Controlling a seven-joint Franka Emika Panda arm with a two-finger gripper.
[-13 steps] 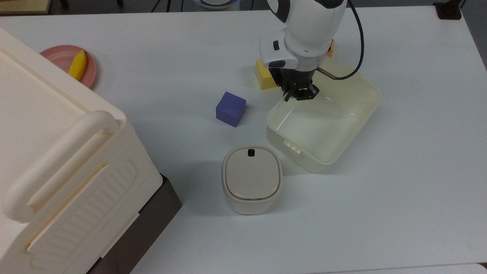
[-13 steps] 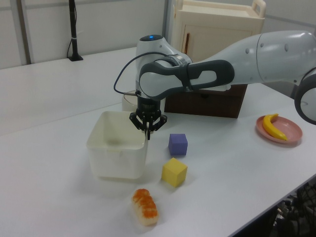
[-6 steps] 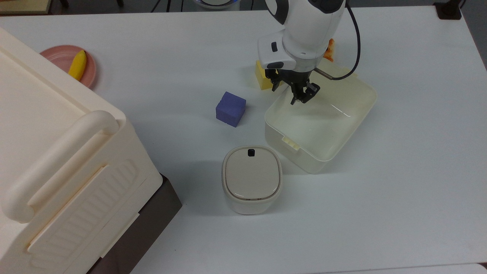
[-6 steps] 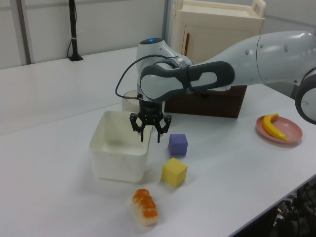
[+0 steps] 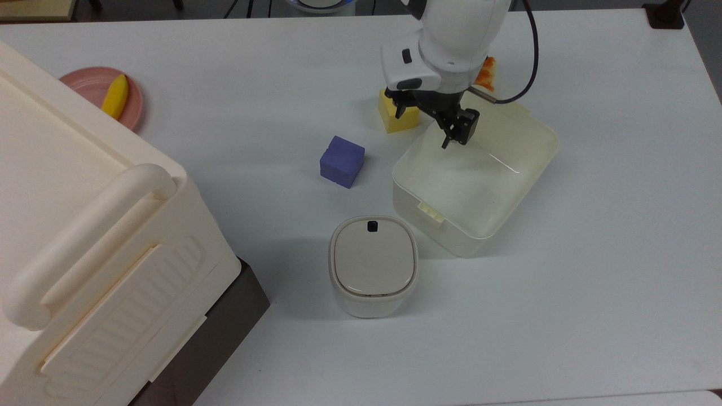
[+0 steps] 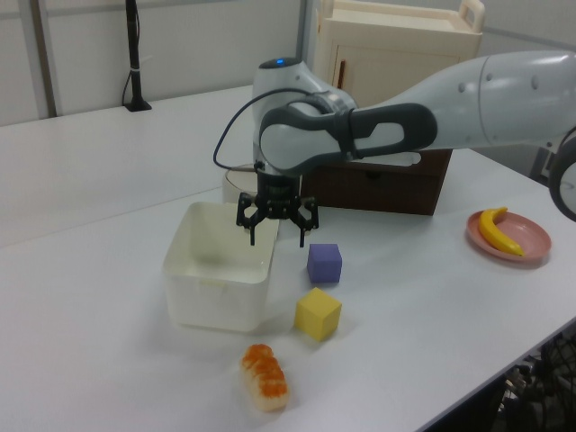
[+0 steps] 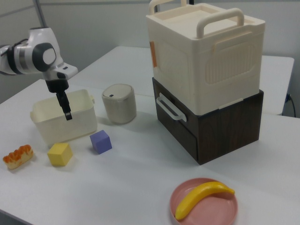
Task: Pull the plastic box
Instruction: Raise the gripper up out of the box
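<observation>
Gripper point(image 6: 276, 236) hangs with fingers spread above the plastic box point(image 5: 479, 186) rim, holding nothing. The box sits at 1 o'clock from the lidded beige container point(image 5: 373, 265) in the top view. The left view shows the whole sushi piece point(image 6: 264, 376); in the top view the arm covers most of it, along with part of the yellow cube point(image 5: 397, 115).

White arm point(image 6: 504, 90), grey joints, black cable point(image 5: 530, 62), black tool point(image 6: 276, 214)
</observation>
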